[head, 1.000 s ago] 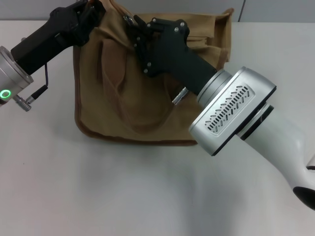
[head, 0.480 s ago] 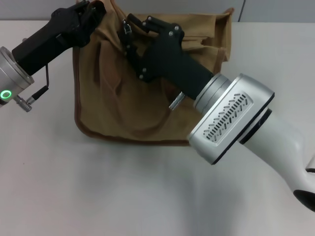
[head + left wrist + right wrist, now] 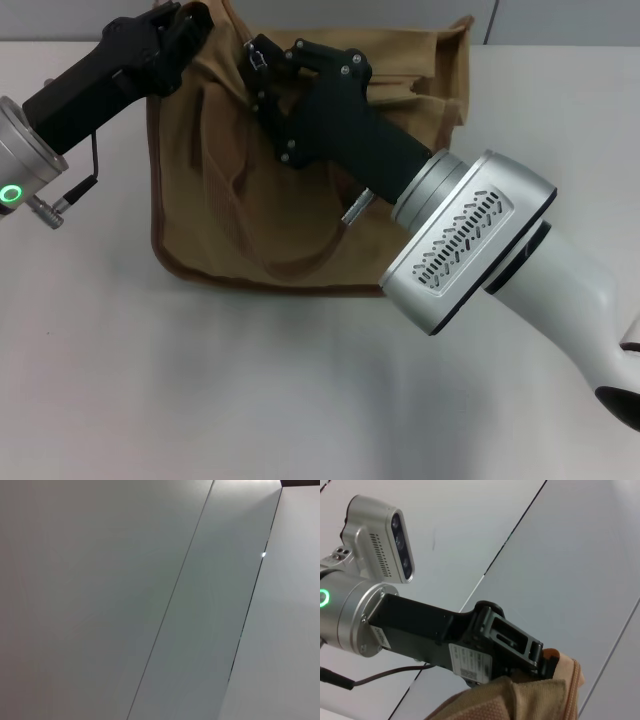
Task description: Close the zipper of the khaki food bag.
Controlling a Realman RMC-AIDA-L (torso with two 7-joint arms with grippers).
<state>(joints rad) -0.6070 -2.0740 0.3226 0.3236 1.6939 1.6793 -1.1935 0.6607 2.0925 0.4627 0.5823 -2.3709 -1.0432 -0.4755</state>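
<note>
The khaki food bag (image 3: 220, 200) lies on the white table, its top edge at the far side. My left gripper (image 3: 190, 22) is shut on the bag's far left corner; the right wrist view shows that same left gripper (image 3: 546, 663) pinching the tan fabric of the bag (image 3: 520, 700). My right gripper (image 3: 257, 62) reaches over the bag's top and is part open at the zipper's small silver pull tab (image 3: 258, 55), a short way right of the left gripper. The right arm hides most of the zipper line. The left wrist view shows only wall panels.
A flat fabric handle (image 3: 300, 265) loops across the bag's upper face. The white table (image 3: 200, 380) spreads out in front of the bag. My right arm's silver forearm (image 3: 470, 240) crosses the bag's near right corner.
My right gripper has opened partway and moved slightly left along the bag's top, closing in on the left gripper. The left gripper has kept its hold on the corner.
</note>
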